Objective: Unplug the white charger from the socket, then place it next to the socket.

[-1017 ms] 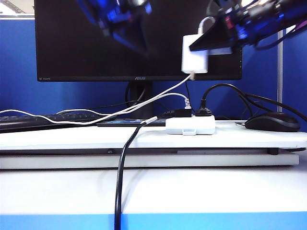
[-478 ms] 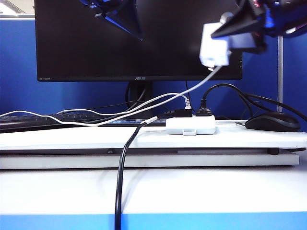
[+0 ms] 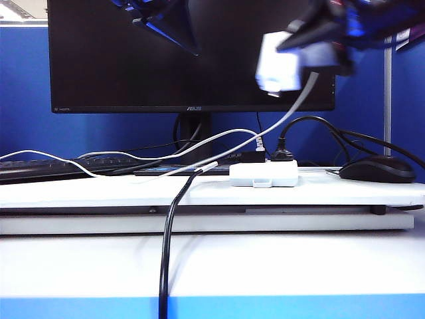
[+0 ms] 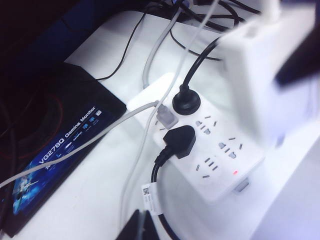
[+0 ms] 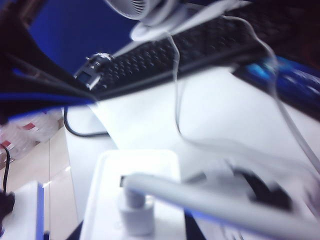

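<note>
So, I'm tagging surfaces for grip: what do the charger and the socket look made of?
Charger, held up by the right gripper: apparently smooth white plastic, though blurred. Socket: glossy white plastic, going by its moulded slots and sheen.

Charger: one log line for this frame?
charger: unplugged, airborne in right claw | power strip: on desk, below | left claw: raised, empty | placement: pending
</note>
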{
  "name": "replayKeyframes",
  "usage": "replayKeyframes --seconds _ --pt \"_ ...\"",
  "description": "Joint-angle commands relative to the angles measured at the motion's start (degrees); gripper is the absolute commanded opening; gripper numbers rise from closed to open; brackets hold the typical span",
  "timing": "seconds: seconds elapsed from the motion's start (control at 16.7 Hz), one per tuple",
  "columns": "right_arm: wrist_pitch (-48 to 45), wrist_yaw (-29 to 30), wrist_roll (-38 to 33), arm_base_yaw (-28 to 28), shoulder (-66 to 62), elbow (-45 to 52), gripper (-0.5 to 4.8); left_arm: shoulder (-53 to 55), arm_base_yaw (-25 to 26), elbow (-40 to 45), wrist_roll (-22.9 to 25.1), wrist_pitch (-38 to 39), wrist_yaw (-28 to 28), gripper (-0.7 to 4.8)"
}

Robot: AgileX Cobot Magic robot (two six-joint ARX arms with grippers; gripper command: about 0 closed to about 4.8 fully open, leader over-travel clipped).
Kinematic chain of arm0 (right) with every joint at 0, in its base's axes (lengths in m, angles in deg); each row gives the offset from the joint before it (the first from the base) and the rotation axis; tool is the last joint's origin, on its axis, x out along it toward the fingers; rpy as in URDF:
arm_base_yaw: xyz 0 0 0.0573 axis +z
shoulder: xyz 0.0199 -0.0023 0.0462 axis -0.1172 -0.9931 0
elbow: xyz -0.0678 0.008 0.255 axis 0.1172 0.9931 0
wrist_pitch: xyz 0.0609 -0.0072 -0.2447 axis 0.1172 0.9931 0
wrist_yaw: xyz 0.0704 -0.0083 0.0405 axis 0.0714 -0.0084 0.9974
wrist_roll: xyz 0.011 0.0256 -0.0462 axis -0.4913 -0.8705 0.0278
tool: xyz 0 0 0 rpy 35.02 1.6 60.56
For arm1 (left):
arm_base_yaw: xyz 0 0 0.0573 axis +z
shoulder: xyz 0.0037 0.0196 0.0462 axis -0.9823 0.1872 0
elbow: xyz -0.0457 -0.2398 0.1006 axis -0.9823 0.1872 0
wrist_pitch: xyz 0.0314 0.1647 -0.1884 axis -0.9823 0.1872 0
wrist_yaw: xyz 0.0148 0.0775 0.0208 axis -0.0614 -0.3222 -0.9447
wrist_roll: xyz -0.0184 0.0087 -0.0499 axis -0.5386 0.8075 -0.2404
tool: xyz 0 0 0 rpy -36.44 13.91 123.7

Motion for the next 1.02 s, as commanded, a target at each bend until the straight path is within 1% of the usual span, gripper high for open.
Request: replayKeyframes --seconds 0.06,0.12,0.24,0.36,0.48,0.6,0.66,0.72,0.78,0.96,1.02 --pt "-9.64 -1.97 -6.38 4.24 -0.87 -0.31 -0.01 -0.7 -0.02 -0.26 -0.37 -0.81 -1.66 -0.05" --pt "-13.64 -2.43 -9.27 6.47 -1.75 -0.31 -0.01 -1.11 -0.02 -0.37 -0.37 -0.74 -3.34 -0.05" --pt "-17.97 -3.61 -13.38 9.11 -3.32 -0.33 -0.01 -2.14 0.04 -0.52 -0.37 -0.57 -5.79 -0.05" --pt "-19.39 -4.76 -15.58 10.73 -4.9 -0.33 -0.01 -2.84 0.04 -0.55 -0.37 -0.74 -6.6 -0.05" --pt "-18.45 -4.92 -17.97 11.15 -6.91 -0.31 -0.01 -3.17 0.04 -0.55 -0.37 -0.68 -6.62 -0.05" --pt "-17.33 -4.74 -20.17 10.19 -7.28 -0.28 -0.01 -3.17 0.04 -0.55 -0.37 -0.02 -6.64 -0.05" --pt "-17.25 -3.15 -20.22 9.31 -7.23 -0.28 0.0 -3.17 0.04 -0.55 -0.37 0.2 -6.62 -0.05" --pt "-17.14 0.48 -20.26 8.0 -7.19 -0.28 0.08 -3.17 0.04 -0.55 -0.35 0.61 -6.62 -0.05" --pt "-16.92 2.4 -22.53 6.19 -7.19 -0.31 0.19 -3.17 0.04 -0.55 -0.35 1.03 -6.64 -0.05" --pt "-13.7 2.51 -25.51 2.51 -7.19 -0.31 0.17 -3.17 0.04 -0.55 -0.37 1.03 -6.62 -0.05" --pt "-12.04 3.67 -28.41 0.85 -7.19 -0.31 -0.03 -3.17 0.04 -0.55 -0.37 1.03 -6.62 -0.05"
